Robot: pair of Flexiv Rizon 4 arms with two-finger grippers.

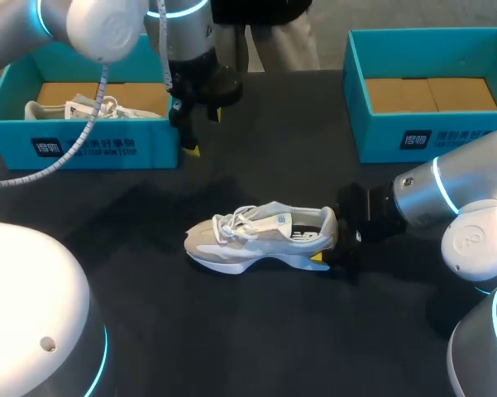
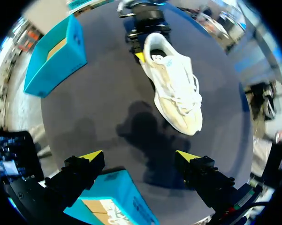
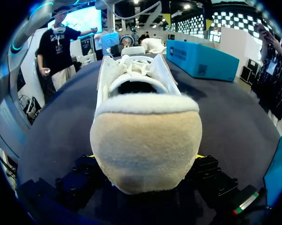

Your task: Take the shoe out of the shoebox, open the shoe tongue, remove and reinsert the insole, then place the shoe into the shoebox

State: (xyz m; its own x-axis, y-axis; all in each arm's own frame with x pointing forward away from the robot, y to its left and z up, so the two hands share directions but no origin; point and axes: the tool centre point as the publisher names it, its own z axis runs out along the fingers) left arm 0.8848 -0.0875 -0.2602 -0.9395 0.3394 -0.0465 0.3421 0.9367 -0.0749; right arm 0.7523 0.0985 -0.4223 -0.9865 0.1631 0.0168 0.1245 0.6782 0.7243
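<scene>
Right claw (image 1: 327, 250) clamps the shoe (image 1: 260, 236); left shoebox (image 1: 153, 136) bears black print.

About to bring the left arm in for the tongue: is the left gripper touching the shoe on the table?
Apart. The left wrist view shows bare table between the open left gripper and the shoe ahead of it.

Bright overhead light; soft shadows by shoe (image 2: 176, 86), glare on left arm (image 1: 99, 25) shell.
</scene>
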